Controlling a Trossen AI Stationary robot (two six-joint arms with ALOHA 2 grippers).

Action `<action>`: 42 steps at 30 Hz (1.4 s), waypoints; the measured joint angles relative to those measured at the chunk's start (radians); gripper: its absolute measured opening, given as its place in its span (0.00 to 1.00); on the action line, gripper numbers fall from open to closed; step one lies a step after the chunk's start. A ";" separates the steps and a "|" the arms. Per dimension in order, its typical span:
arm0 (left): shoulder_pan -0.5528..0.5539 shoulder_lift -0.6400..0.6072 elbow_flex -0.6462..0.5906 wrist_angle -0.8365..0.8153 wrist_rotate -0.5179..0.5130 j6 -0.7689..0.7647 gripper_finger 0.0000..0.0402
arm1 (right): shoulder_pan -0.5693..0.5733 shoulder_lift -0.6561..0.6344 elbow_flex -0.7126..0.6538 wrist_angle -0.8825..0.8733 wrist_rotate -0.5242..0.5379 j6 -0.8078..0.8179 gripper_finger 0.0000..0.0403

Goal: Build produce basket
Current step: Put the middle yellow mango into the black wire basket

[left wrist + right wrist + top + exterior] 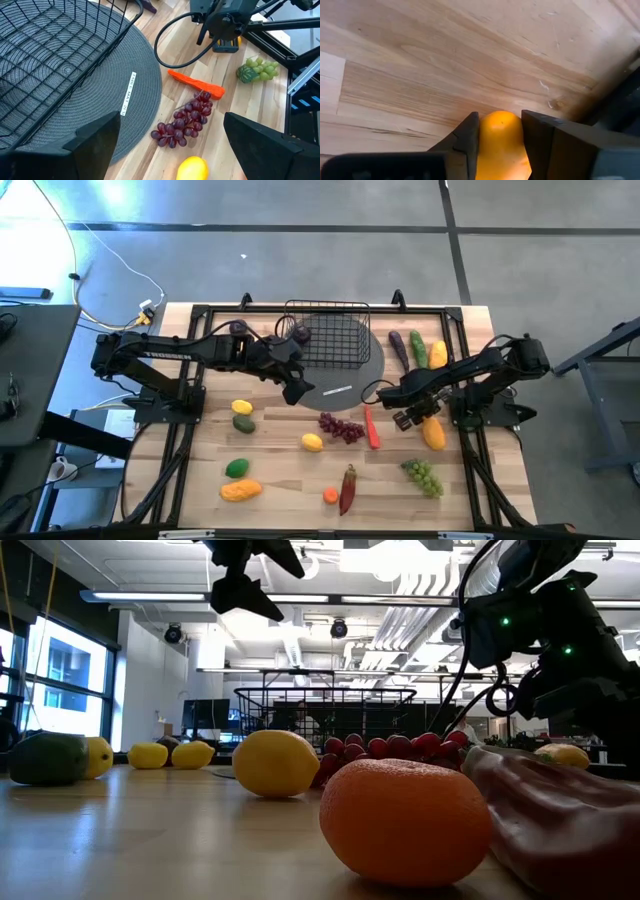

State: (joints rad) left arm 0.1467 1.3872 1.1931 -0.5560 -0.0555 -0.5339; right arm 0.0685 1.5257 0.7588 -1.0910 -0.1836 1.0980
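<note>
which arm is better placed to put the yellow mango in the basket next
The right. Its gripper already has its fingers either side of the mango on the table. The left gripper hangs open and empty by the basket, far from that fruit.

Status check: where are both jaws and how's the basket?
Right gripper closed on the mango, right side of table. Left gripper open, hovering by the basket. Basket holds one dark fruit; nothing blocking.

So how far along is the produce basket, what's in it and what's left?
Done: one purple piece sits in the basket. In hand: the right tool has its fingers against an orange-yellow fruit at the table's right side; the left tool hangs open by the mat. Left: nearly everything, including the red grapes and carrot.
</note>
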 joint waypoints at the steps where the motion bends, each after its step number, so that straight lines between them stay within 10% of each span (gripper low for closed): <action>1: 0.003 0.000 0.000 0.000 0.000 0.005 0.86 | 0.000 0.000 0.006 0.001 0.006 -0.003 0.20; 42: 0.323 -0.114 -0.001 -0.165 0.022 0.429 0.86 | -0.088 -0.001 0.711 -0.019 0.285 -0.077 0.19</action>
State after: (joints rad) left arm 0.4693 1.2736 1.1919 -0.7213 -0.0337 -0.1049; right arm -0.0195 1.5246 1.4698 -1.1097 0.1011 1.0208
